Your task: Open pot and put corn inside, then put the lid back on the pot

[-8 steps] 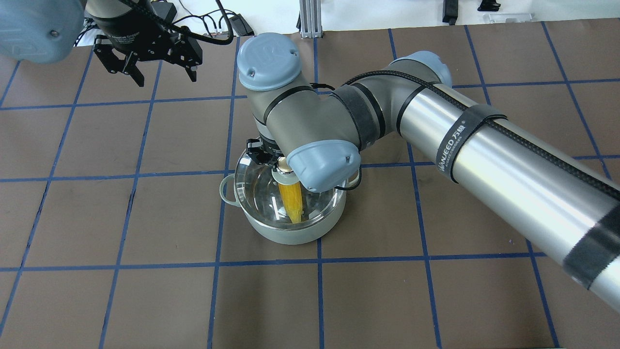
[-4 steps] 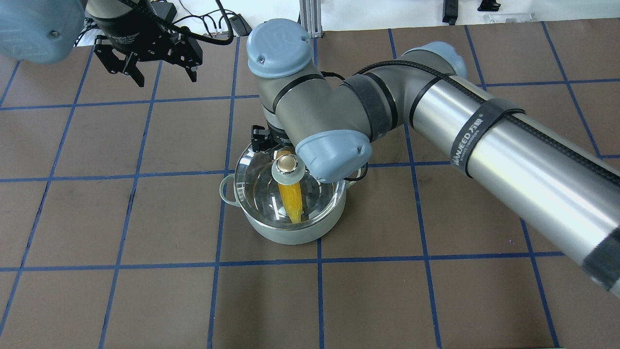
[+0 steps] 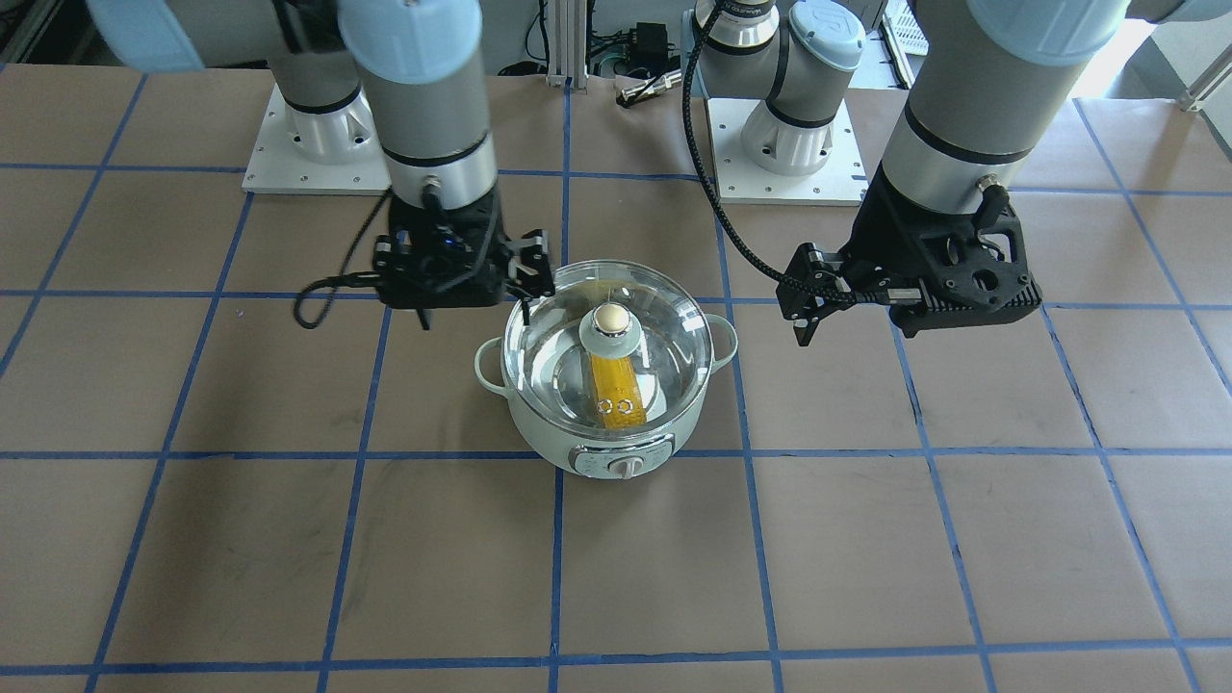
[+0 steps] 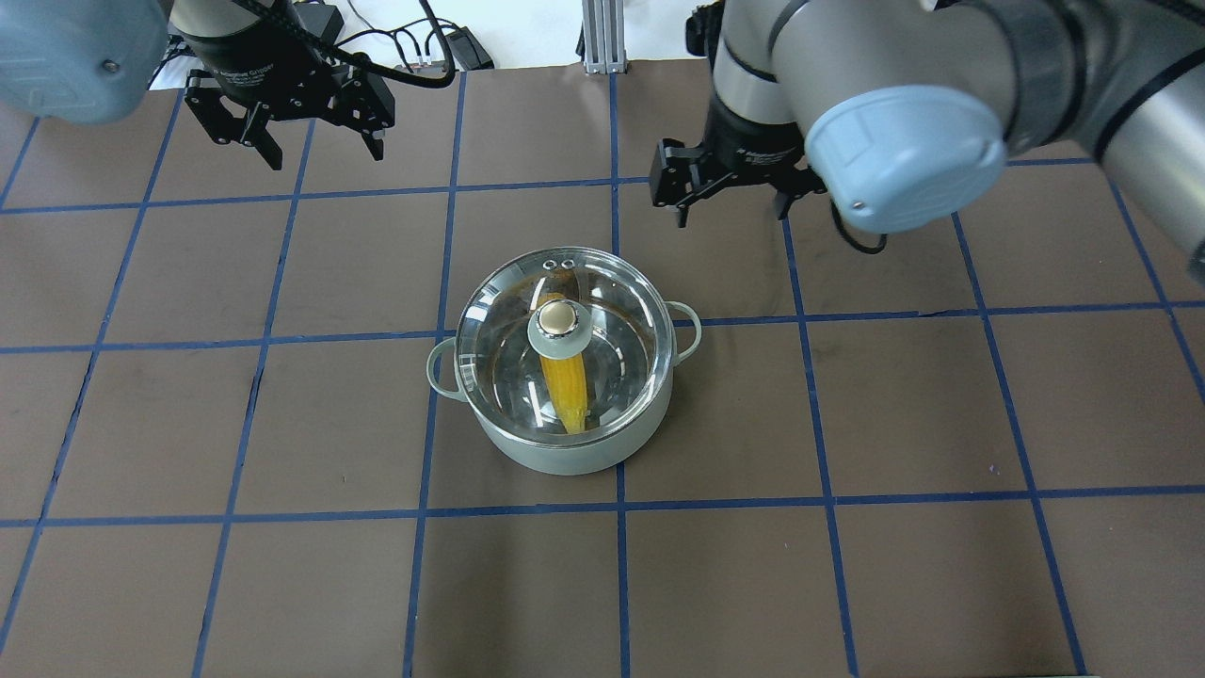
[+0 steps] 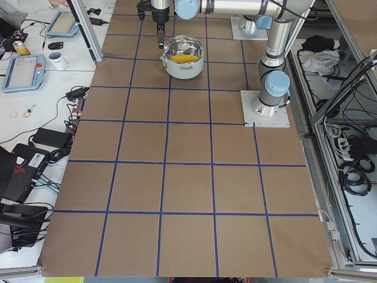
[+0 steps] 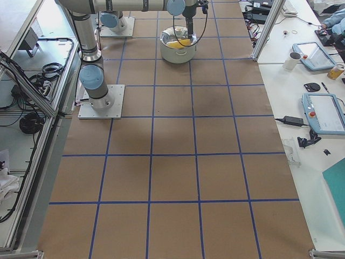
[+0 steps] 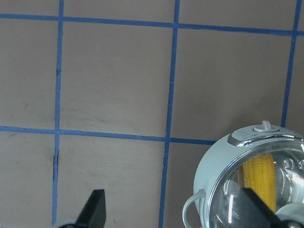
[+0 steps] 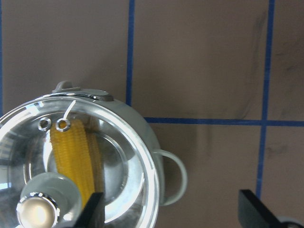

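Observation:
The pale green pot (image 4: pixel 565 452) stands mid-table with the clear glass lid (image 4: pixel 621 311) seated on it, its beige knob (image 4: pixel 560 319) upright. The yellow corn (image 4: pixel 568 388) lies inside under the glass. My right gripper (image 4: pixel 731 212) is open and empty, raised behind and to the right of the pot. My left gripper (image 4: pixel 323 151) is open and empty at the far left. The front view shows the pot (image 3: pixel 558 428), the lid (image 3: pixel 664 318), the corn (image 3: pixel 619 390), the right gripper (image 3: pixel 474 313) and the left gripper (image 3: pixel 852 327). The right wrist view shows the lid (image 8: pixel 128 142) and the corn (image 8: pixel 71 152).
The table is brown with a blue tape grid. The two arm base plates (image 3: pixel 298 144) (image 3: pixel 780 144) sit on the robot's side. Cables (image 4: pixel 442 47) lie at the far edge. Side benches hold tablets and mugs (image 5: pixel 57 59).
My right gripper has let go of the lid knob and has risen and moved back and to the right, away from the pot. The lid stays on the pot. The left arm has not moved.

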Robot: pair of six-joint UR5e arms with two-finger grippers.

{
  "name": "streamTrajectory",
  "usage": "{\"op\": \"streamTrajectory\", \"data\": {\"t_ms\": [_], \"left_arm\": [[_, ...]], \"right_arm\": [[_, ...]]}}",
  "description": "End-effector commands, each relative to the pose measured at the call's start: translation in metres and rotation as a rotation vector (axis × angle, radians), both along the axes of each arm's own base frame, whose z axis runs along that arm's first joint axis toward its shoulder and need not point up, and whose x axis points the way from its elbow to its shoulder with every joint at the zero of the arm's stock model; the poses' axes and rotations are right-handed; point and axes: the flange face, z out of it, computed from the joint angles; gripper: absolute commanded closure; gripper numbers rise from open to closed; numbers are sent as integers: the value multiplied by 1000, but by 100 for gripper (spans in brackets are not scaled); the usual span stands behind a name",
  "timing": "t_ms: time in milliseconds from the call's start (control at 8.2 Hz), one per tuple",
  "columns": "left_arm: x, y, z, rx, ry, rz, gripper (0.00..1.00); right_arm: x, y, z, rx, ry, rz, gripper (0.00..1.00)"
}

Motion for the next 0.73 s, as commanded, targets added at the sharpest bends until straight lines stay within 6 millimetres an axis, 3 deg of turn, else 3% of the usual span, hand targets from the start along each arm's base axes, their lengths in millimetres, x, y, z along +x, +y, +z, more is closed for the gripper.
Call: {"op": "streamTrajectory", "data": {"t_ms": [0,244,610], "left_arm": [[0,-1,-1,1,1,0,0],[0,-1,0,-2,4,-3,0],[-3,11,18,-25,10,-10,0]], "right_arm": [[-96,7,52,-26,33,53,0],[-116,9,60,-39,41,72,0],[-117,7,60,-41,40,73,0]]}}
